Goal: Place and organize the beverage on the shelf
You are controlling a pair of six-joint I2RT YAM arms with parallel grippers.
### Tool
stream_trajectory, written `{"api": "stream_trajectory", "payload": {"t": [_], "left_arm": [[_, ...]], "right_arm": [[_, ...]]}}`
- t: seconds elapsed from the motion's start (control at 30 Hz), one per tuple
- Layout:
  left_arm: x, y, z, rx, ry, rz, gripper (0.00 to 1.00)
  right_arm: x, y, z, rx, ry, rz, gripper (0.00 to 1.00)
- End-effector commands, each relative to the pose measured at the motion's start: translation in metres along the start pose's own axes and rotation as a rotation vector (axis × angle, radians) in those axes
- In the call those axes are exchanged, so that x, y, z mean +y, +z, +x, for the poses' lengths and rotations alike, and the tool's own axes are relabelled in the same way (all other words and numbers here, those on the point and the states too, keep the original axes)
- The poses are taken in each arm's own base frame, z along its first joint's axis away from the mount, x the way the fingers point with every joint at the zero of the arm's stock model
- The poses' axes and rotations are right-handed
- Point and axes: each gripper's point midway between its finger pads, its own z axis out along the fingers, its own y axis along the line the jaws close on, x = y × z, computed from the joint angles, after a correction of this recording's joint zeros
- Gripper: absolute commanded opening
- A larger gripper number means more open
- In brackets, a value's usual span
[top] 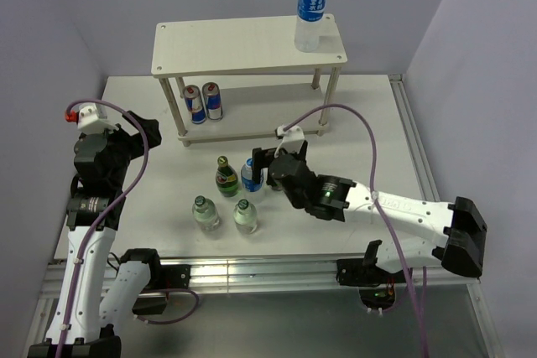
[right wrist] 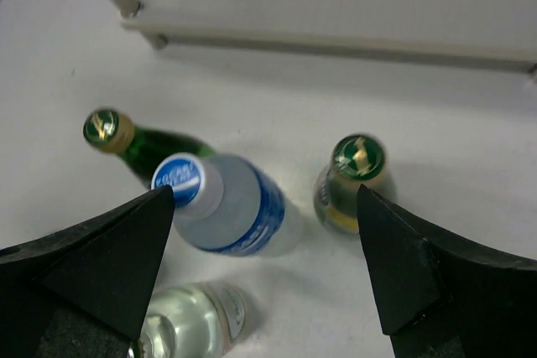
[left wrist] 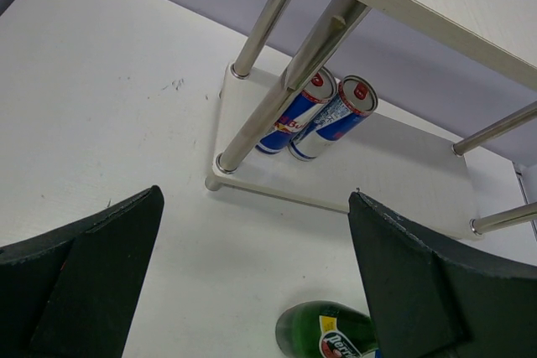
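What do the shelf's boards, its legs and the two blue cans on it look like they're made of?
Shelf boards: pale cream, matte, faint grain, probably wood or laminate. Legs: round tubes with a streaky sheen, likely brushed metal, possibly painted. Cans: glossy printed metal, silver rims, likely aluminium.

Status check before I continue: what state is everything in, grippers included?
Left gripper: open, empty.
Right gripper: open at the small water bottle, nothing held.
Small water bottle: upright on table, capped.
Large water bottle: upright on shelf top, capped.
Two cans: upright on lower board.
Other four bottles: upright on table, capped.
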Motion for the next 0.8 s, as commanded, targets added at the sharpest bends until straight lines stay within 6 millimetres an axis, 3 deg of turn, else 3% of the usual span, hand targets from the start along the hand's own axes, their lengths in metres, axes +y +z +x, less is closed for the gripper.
{"api": "stream_trajectory", "payload": {"t": [0.0,0.43,0.77], "left_arm": [[0.001,-0.003,-0.005,-0.015,0.019,-0.003,0.99],[0.002,-0.002,-0.005,-0.013,0.020,-0.005,0.99],[0.001,-0.002,-0.003,-0.009,0.018,-0.003,0.99]], "right_arm": [[0.023,-0.002,0.004,-0.001,0.089,-0.059,0.96],[0.040,-0.015,0.034,0.039,0.056,-0.092,0.96],[0.050,0.015,0.078,0.074,-0.024,-0.049,0.96]]}}
